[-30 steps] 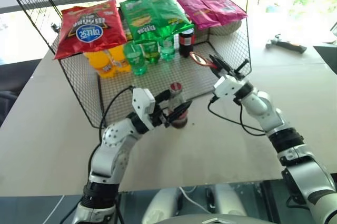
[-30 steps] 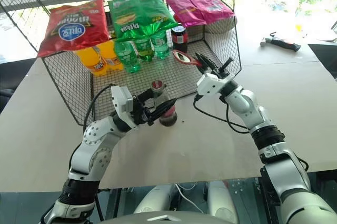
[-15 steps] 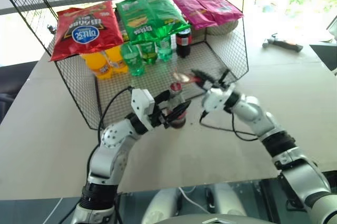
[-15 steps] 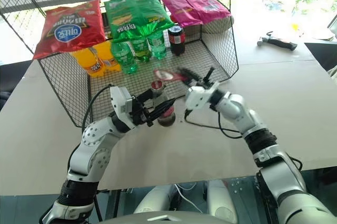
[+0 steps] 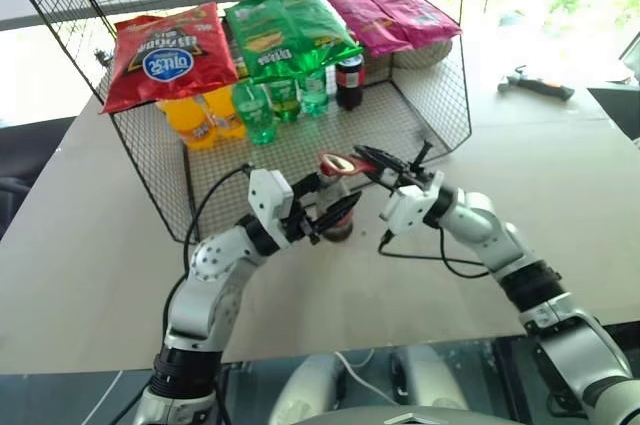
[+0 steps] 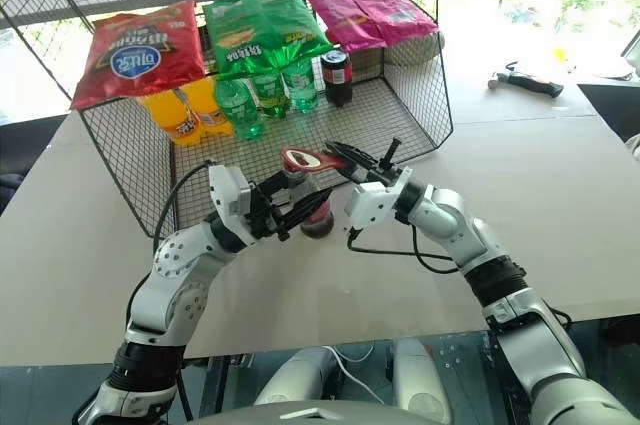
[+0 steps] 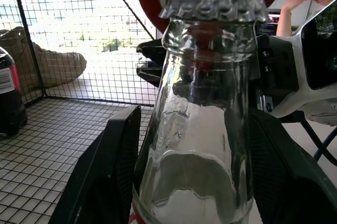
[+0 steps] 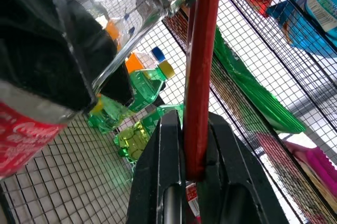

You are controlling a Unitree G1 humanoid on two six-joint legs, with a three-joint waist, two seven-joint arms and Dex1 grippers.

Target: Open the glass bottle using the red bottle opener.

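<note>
L gripper (image 5: 330, 213) clamps the glass bottle (image 5: 337, 207) upright on table (image 5: 90, 245) by wire basket (image 5: 150, 160); red label w/ white script, unreadable. R gripper (image 5: 378, 160) pinches the red bottle opener (image 5: 340, 163), ring head over the cap (image 7: 213, 5). Basket: green bottles (image 5: 285, 100), orange bottles (image 5: 200, 117).

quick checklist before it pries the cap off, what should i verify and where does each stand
1. Left gripper clamps the glass bottle: ok, fingers on both sides of the body.
2. Bottle upright: ok.
3. Right gripper shut on the red bottle opener handle: ok.
4. Opener head over the red crown cap: ok, the ring sits at the cap.
5. Opener lip hooked under the cap edge: cannot tell.
6. Cap on the bottle: ok, unopened.
</note>
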